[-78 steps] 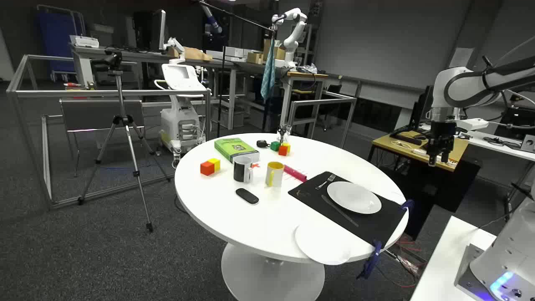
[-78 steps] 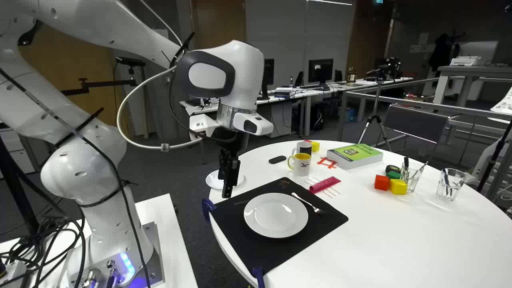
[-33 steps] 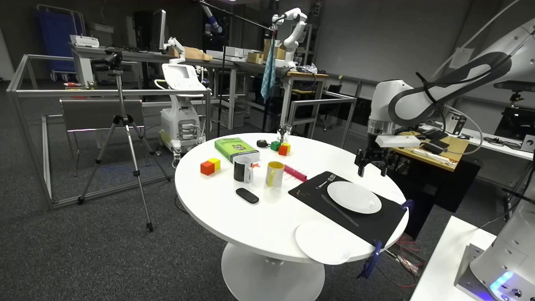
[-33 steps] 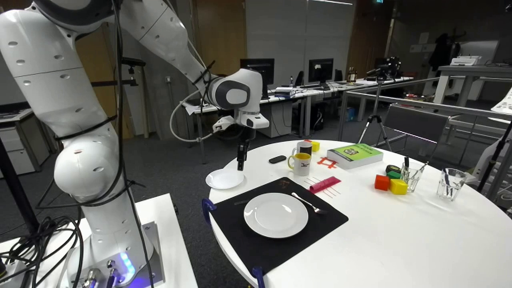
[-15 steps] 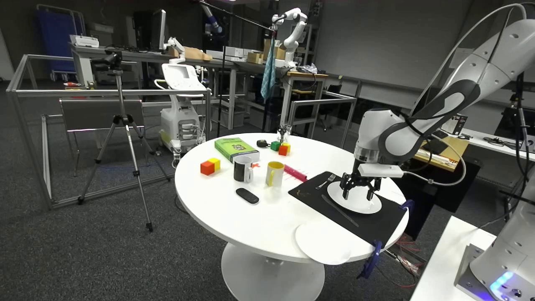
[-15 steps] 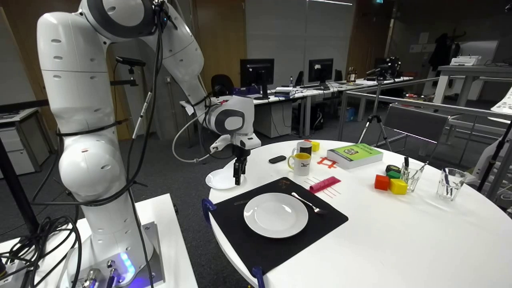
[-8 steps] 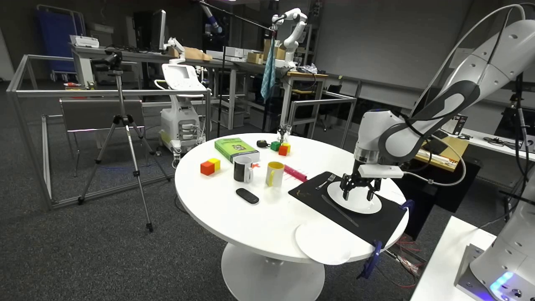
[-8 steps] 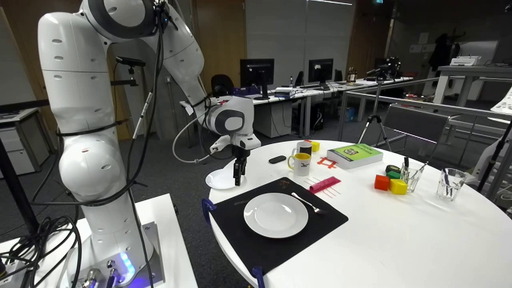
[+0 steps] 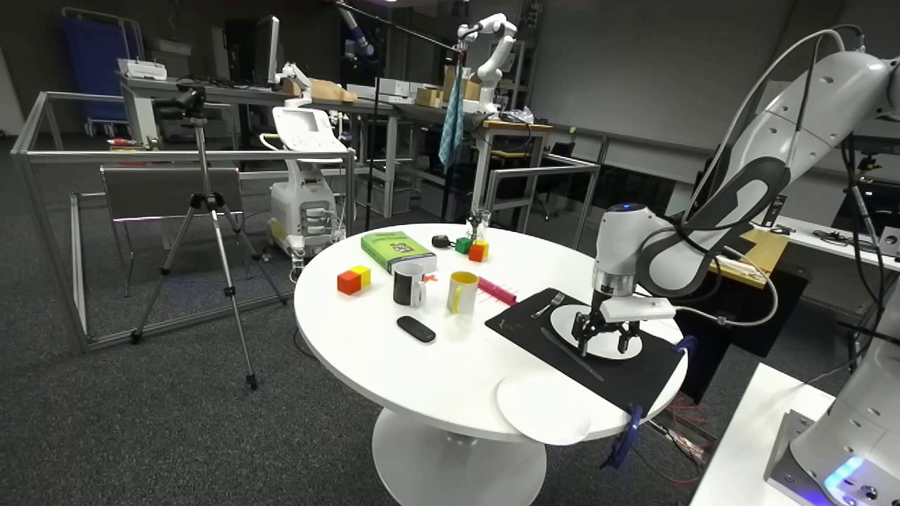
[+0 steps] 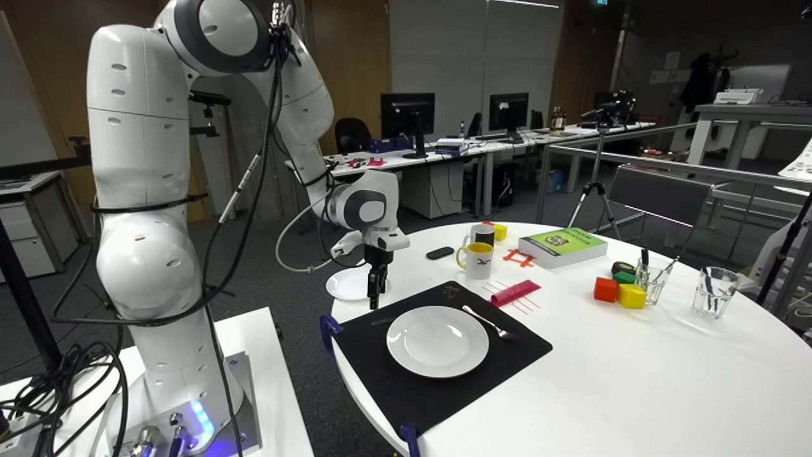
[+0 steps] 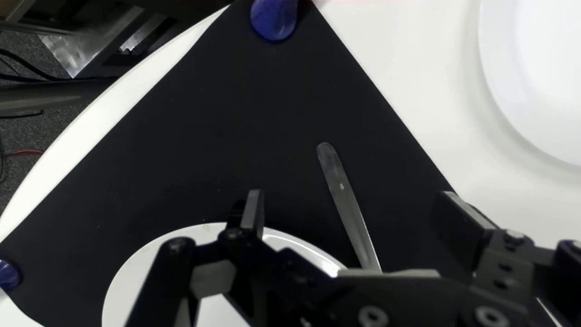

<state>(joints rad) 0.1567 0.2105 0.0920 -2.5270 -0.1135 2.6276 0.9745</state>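
My gripper [image 11: 362, 213] is open and empty, pointing down. In the wrist view a silver knife [image 11: 343, 195] lies between the two fingers, its lower end hidden behind the gripper body. The knife also shows in both exterior views [image 9: 571, 355] [image 10: 382, 321]. In an exterior view the gripper [image 10: 374, 304] hangs a little above the knife, apparently not touching it. The knife lies on a black placemat [image 11: 272, 113] beside a white plate [image 10: 438, 343]. The left finger overlaps the plate's rim in the wrist view. A fork [image 10: 491, 322] lies by the next side of the plate, at an angle to the knife.
A second white plate [image 9: 541, 411] stands near the table edge. Blue clamps [image 11: 273, 18] [image 10: 411, 438] hold the mat. Two mugs [image 9: 464, 292] [image 9: 406, 284], a black oval object [image 9: 416, 329], a green book [image 9: 397, 249], coloured cubes [image 10: 631, 296] and glasses [image 10: 713, 292] stand farther off.
Over five seconds my gripper has swung in over the table and come down toward the mat. It paused, then moved lower in the last half second. The table objects have not moved.
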